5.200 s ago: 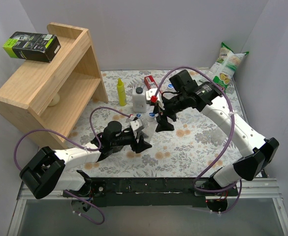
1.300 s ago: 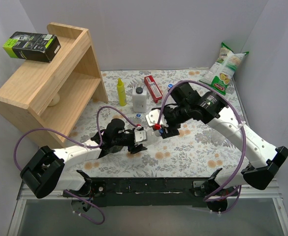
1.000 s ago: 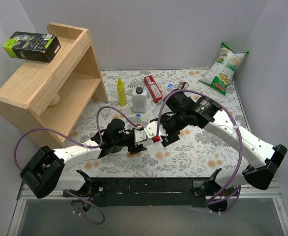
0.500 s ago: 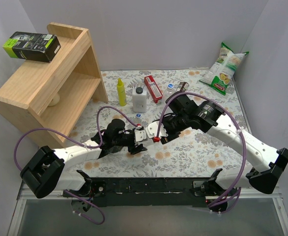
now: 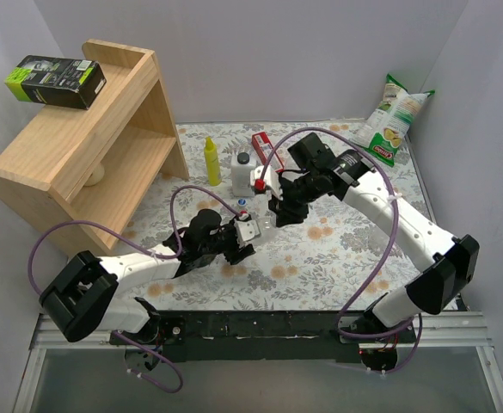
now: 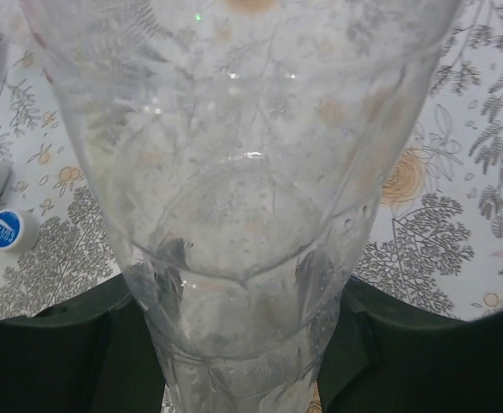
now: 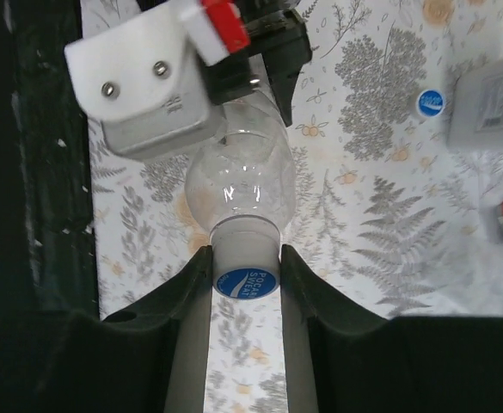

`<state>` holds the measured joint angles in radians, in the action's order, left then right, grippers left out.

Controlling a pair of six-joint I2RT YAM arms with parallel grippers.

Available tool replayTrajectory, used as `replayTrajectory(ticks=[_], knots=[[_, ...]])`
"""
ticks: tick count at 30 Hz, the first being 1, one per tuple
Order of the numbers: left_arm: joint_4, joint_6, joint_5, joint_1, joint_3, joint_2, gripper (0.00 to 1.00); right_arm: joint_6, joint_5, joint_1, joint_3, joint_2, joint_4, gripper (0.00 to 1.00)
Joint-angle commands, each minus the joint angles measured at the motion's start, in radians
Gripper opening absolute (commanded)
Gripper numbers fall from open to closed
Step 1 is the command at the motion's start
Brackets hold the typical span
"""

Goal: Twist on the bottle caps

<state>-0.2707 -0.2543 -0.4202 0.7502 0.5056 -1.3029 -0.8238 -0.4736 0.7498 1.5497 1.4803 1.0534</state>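
left tool (image 5: 244, 234): clamped on the body of a small clear plastic bottle (image 7: 238, 185), neck pointed at the right arm. judged a bracing hold, so the bottle cannot turn.

right tool (image 7: 246, 277): closed on a small round blue plastic screw cap (image 7: 246, 284) seated on that neck. its fingers (image 7: 198, 292) touch both sides of the cap, in line with the bottle, which suits twisting. thread engagement cannot be told.

a second blue cap (image 6: 4, 231) lies loose on the floral counter (image 5: 346, 249), apart from both tools; presumably for another bottle.

Bright even light, soft shadows, wrist close-ups fairly sharp
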Motion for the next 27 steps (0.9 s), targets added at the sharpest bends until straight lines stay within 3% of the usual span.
replayTrajectory(ticks=[1, 6, 8, 10, 11, 12, 13, 15, 19, 22, 27], knots=[[-0.237, -0.066, 0.283, 0.012, 0.056, 0.013, 0.00, 0.513, -0.241, -0.074, -0.008, 0.063, 0.030, 0.01], [-0.254, -0.002, 0.333, 0.014, 0.044, -0.010, 0.00, 0.741, -0.624, -0.253, -0.085, 0.158, -0.015, 0.01], [-0.216, 0.007, 0.324, 0.014, 0.037, -0.003, 0.00, 0.680, -0.655, -0.291, 0.060, 0.187, -0.045, 0.34], [-0.171, 0.003, 0.278, 0.012, 0.036, 0.005, 0.00, 0.582, -0.593, -0.317, 0.203, 0.204, -0.018, 0.51], [-0.103, 0.010, 0.209, 0.012, 0.040, 0.010, 0.00, 0.498, -0.573, -0.325, 0.322, 0.199, 0.011, 0.52], [-0.073, 0.009, 0.174, 0.012, 0.042, 0.011, 0.00, 0.269, -0.576, -0.331, 0.354, 0.187, 0.107, 0.52], [-0.044, 0.009, 0.126, 0.009, 0.042, 0.019, 0.00, 0.156, -0.551, -0.328, 0.355, 0.164, 0.137, 0.52], [0.017, 0.029, 0.004, 0.008, 0.030, 0.028, 0.00, 0.018, -0.467, -0.319, 0.200, 0.045, 0.097, 0.52], [0.053, 0.027, -0.103, 0.003, 0.030, 0.030, 0.00, -0.261, -0.301, -0.252, -0.035, -0.144, 0.042, 0.53], [0.048, 0.024, -0.146, -0.005, 0.033, 0.027, 0.00, -0.404, -0.206, -0.202, -0.173, -0.244, 0.002, 0.54], [0.059, 0.052, -0.181, -0.006, 0.037, 0.017, 0.00, -0.437, -0.154, -0.152, -0.229, -0.291, -0.075, 0.57]])
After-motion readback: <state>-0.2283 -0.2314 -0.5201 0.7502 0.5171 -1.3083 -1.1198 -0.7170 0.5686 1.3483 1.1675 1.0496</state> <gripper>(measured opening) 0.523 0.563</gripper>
